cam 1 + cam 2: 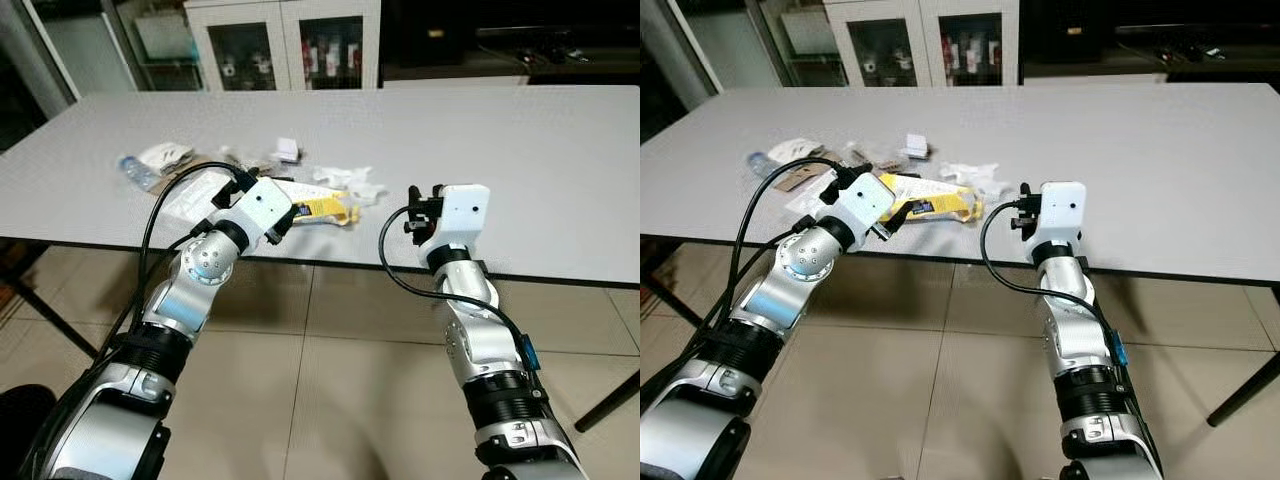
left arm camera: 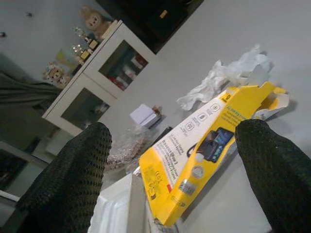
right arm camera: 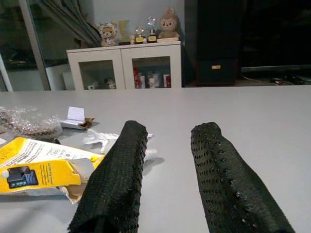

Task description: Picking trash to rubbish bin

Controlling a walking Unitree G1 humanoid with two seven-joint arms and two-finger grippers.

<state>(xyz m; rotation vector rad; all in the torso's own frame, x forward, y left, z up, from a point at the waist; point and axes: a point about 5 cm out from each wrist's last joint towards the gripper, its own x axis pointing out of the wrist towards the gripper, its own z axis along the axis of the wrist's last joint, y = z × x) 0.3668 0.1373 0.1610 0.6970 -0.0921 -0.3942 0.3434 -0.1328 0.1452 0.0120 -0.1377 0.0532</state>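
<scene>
- Trash lies in a small heap on the grey table (image 1: 520,150), near the edge closest to the robot.
- The biggest piece is a yellow box (image 1: 325,210), flat on its side with one end torn open.
- Next to it sits a crumpled white tissue (image 1: 350,182), and a little white box (image 1: 287,150) is farther back.
- A plastic bottle (image 1: 135,170) lies at the left end of the heap, beside a flat white packet (image 1: 165,153).
- The left gripper (image 1: 280,222) hovers above the table, close to the yellow box.
- Its two black fingers (image 2: 73,174) are spread wide, one on each side of the box in the left wrist view, and nothing is held in them.
- It looks lined up that way so the fingers can slide around the box and squeeze it.
- The right gripper (image 1: 422,205) waits near the table edge, off to the right of the heap.
- Its fingers (image 3: 114,179) are apart too, with only bare table between them, so it holds nothing.
- It seems to stay back so the two arms do not bump.
- A white cabinet (image 1: 285,40) with glass doors stands behind the table.
- No bin can be seen, so the robot will likely have to turn or walk after it grabs something.
</scene>
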